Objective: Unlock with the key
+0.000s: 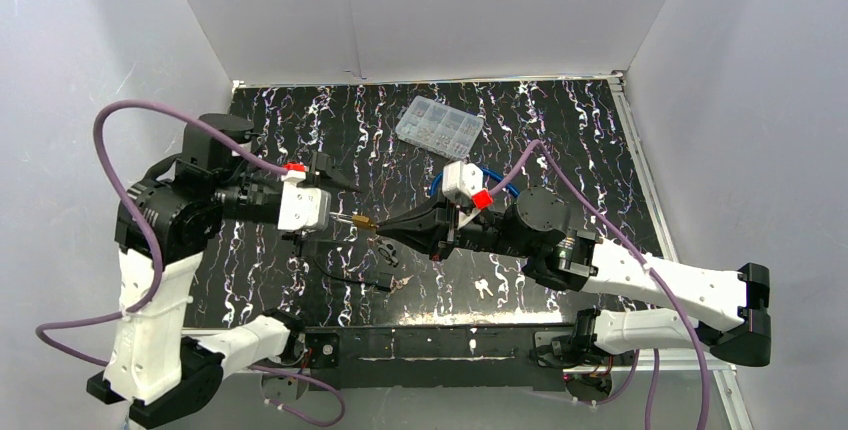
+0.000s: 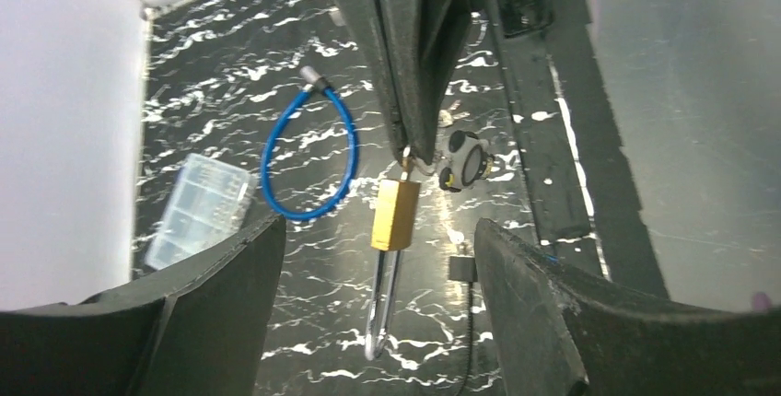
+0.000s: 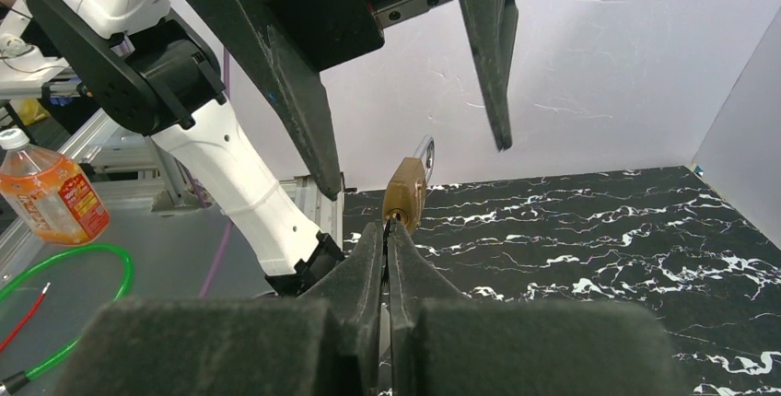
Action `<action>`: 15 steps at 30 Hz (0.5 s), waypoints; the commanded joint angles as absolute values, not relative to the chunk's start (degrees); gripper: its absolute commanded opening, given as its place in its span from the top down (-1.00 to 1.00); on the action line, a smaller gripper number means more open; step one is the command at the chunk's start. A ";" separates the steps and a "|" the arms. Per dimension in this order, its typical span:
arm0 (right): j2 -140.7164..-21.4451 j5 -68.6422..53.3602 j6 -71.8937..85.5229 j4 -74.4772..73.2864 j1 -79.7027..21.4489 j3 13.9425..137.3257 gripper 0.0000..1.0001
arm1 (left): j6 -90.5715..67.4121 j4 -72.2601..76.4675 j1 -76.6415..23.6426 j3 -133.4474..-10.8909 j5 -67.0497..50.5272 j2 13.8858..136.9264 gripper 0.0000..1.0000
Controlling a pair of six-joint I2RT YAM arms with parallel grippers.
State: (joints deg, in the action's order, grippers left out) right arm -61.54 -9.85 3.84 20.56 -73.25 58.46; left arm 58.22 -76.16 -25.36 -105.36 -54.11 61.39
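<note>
Risk: the padlock [image 2: 396,215] hangs only by the key [image 2: 408,164] pinched in the right gripper [image 3: 387,230]. If we turn it unclamped, we judge the body may spin or slip off. The left gripper [image 2: 379,230] is spread, with a finger either side of the padlock, touching nothing. The right gripper is pressed together on the key.

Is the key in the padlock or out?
In: the padlock sticks out from the shut right gripper, carried only by the key.

The key [image 2: 406,165] is mostly hidden inside the right pincer [image 2: 411,145].
</note>
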 commanded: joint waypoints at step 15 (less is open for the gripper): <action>-62.34 -11.87 2.89 24.31 -73.15 64.50 0.97 | 54.57 -81.02 -27.10 -106.71 -55.27 63.00 0.00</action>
State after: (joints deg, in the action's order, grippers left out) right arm -62.15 -11.00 3.60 20.34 -73.25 61.10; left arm 57.34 -82.98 -26.50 -107.66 -54.43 64.79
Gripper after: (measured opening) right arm 0.053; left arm 0.508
